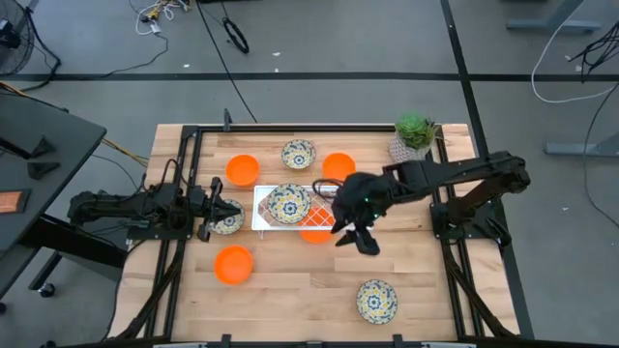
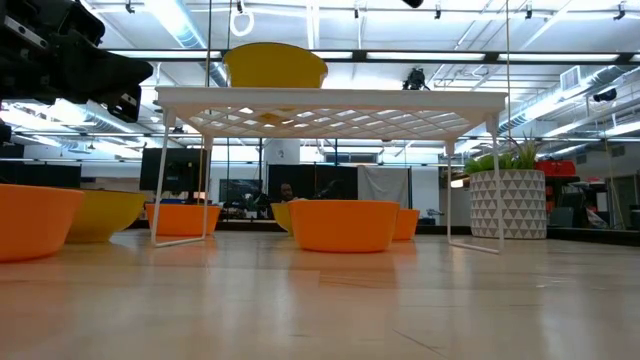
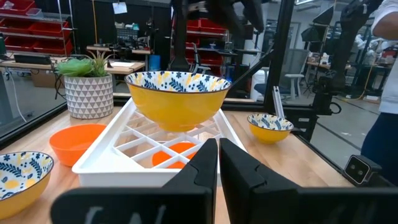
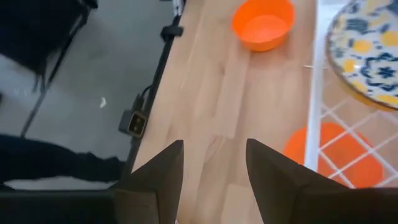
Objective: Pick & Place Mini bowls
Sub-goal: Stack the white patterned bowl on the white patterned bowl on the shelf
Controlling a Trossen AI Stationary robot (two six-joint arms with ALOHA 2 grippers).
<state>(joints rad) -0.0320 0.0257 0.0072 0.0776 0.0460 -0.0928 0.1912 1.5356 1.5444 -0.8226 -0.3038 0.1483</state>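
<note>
With right gripper [image 1: 356, 237] spread empty beside white rack [image 1: 261, 218] bearing one patterned bowl [image 1: 288, 203], left gripper [image 1: 215, 215] clenched empty, better to descend squarely over the near patterned bowl [image 1: 376, 300], pinching its rim.

1. The left arm [image 1: 126, 208] is showing as a chain of matte black segments with blocky joint housings, and thin dark cables are running along its links.
2. The right arm [image 1: 455, 179] is wearing the same black finish, and its chunky wrist housing is showing a tiny green light.
3. The left gripper [image 3: 217, 165] is presenting two flat, dark, wedge-shaped fingers with smooth, plain faces.
4. The right gripper [image 4: 214, 171] is showing two broad, dark brownish-black fingers with angular, tapering tips.
5. A black bar-shaped body is spanning the base of the left fingers, and faint, unreadable lettering is showing on it.
</note>
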